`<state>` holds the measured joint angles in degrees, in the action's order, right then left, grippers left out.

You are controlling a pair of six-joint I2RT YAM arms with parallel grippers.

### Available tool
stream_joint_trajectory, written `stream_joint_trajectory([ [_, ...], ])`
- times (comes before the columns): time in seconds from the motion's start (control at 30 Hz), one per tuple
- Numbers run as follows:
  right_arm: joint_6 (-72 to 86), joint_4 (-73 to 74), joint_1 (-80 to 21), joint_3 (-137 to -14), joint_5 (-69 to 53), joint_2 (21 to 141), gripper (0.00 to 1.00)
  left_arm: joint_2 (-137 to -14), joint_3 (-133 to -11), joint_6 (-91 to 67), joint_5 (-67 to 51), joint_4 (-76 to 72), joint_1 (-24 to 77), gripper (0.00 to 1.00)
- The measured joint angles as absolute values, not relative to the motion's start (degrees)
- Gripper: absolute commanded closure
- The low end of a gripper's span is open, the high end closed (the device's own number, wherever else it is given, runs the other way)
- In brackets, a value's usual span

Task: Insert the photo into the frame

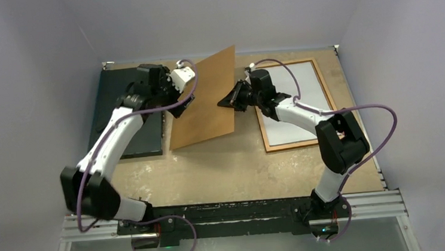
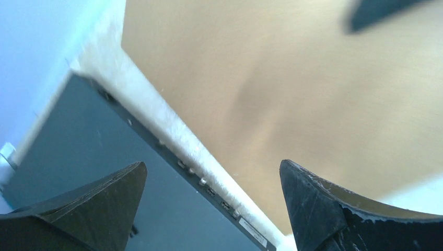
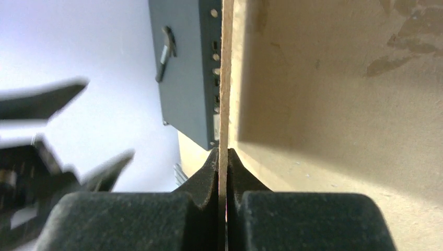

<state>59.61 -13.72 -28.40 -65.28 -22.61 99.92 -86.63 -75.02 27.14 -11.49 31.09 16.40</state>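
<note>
Currently right gripper (image 3: pixel 223 157) pinches the backing board (image 1: pixel 206 100) by its edge, off the table (image 1: pixel 224 173); left gripper (image 1: pixel 185 77) gapes wide, empty. Frame (image 1: pixel 296 145) lies near far-right corner; photo not visible. Next: park board, locate photo.

Robotics lab cell; plain white walls (image 1: pixel 19 87), scuffed board table (image 1: pixel 223 167), aluminium mounting rail (image 1: pixel 370 204) at its near edge
</note>
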Motion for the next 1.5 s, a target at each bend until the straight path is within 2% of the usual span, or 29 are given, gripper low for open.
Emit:
stream_joint_trajectory([
  [0.13, 64.29, -12.08, -27.92, -67.66, -19.55, 98.54, 1.0, -73.19, -73.08, 32.36, -16.01, 34.5, 22.79, 0.02],
  [0.27, 69.84, -13.32, -27.73, -69.73, -17.65, 98.48, 1.0, -66.24, -65.93, 35.51, -16.43, 36.88, 29.02, 0.03],
  [0.43, 76.53, -15.53, -27.83, -69.84, -17.5, 98.48, 1.0, -63.92, -59.16, 40.23, -11.03, 37.36, 32.45, 0.08],
  [0.57, 79.7, -15.75, -28.05, -69.84, -17.61, 98.19, 1.0, -61.58, -55.94, 44.84, -5.58, 30.87, 32.56, 0.15],
  [0.77, 81.93, -15.75, -28.38, -69.84, -17.69, 95.39, 1.0, -59.4, -52.95, 50.39, -0.01, 20.1, 32.82, 0.19],
  [0.83, 82.61, -16.25, -28.67, -69.84, -17.74, 94.37, 1.0, -58.3, -51.62, 52.18, 0.54, 17.76, 33.06, 0.29],
  [1.17, 83.85, -16.62, -31.83, -69.84, -18.09, 93.97, 1.0, -57.32, -49.67, 59.72, 2.35, 11.35, 34.63, 0.64],
  [1.2, 84.01, -16.6, -31.75, -69.84, -18.06, 93.84, 1.0, -57.36, -49.54, 59.96, 2.37, 11.16, 34.65, 0.7],
  [1.3, 84.23, -16.75, -31.73, -69.84, -17.58, 93.32, 0.99, -57.39, -49.17, 60.88, 2.33, 10.9, 34.74, 1.0],
  [1.5, 83.26, -12.53, -31.2, -69.82, -17.58, 91.77, 0.71, -57.3, -48.99, 64.18, 2.76, 8.03, 35.07, 1.0],
])
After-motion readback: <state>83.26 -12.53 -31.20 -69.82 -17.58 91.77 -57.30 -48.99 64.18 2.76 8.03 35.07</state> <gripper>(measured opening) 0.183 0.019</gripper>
